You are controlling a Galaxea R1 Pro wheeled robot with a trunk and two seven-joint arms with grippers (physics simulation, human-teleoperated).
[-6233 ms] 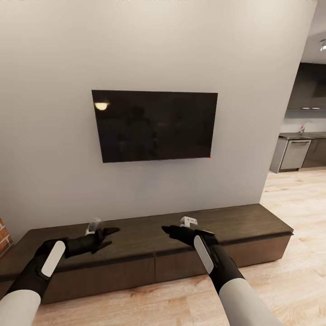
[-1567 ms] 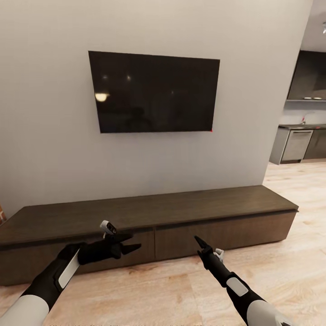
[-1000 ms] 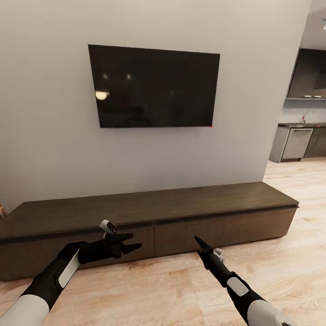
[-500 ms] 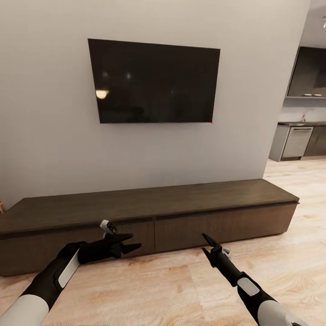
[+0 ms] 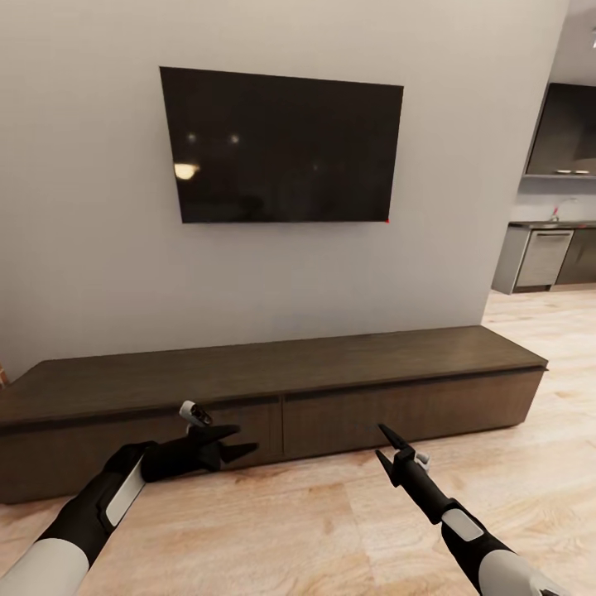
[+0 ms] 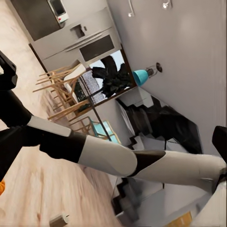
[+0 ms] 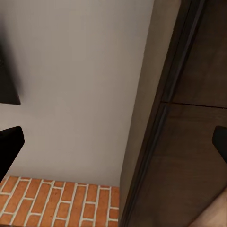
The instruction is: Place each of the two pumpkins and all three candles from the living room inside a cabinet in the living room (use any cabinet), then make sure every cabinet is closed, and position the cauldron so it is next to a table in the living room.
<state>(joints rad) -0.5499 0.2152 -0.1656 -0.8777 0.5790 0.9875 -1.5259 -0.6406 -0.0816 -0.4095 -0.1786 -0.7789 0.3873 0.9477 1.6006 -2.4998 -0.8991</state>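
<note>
You face the cabinet (image 5: 273, 406), a long, low, dark brown box that lies flat against the pale wall. Its long side runs left to right, under the black television (image 5: 281, 146). Both drawer fronts look shut. Your left gripper (image 5: 234, 442) is in front of the left drawer, fingers spread apart. Your right gripper (image 5: 383, 443) is low over the wood floor (image 5: 281, 530), near the right drawer, fingers spread too.
</note>
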